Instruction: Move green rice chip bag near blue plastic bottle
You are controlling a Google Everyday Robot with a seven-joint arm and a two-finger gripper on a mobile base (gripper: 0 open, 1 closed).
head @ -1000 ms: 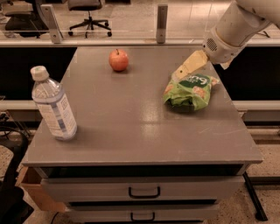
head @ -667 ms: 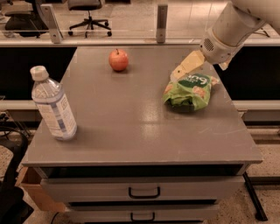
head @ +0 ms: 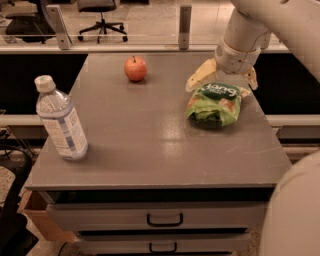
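Gripper: your gripper (head: 223, 84) hangs low over the far right part of the table, right at the far end of the green rice chip bag.
Gripper state: released. Its two pale yellow fingers (head: 200, 76) are spread wide, one on each side of the bag's far end. You cannot tell whether either finger touches the bag.
Arm: your white arm (head: 245, 35) comes in from the upper right corner and slopes down to the gripper. Another white part of the robot fills the lower right corner, close to the camera.
Green rice chip bag: the green rice chip bag (head: 217, 104) lies flat on the right side of the table, near the right edge. Its dark green oval logo faces up, toward the gripper.
Blue plastic bottle: the blue plastic bottle (head: 61, 122) stands on its base near the front left corner, white cap on top. It is well apart from the bag, with bare tabletop between them.
Apple: a red apple (head: 135, 68) sits toward the far edge, left of the gripper and apart from it.
Table: a grey table (head: 150, 150) with two drawers (head: 165, 220) below its front edge, each with a dark handle.
Background: an office chair (head: 102, 15) stands on the floor beyond the table.
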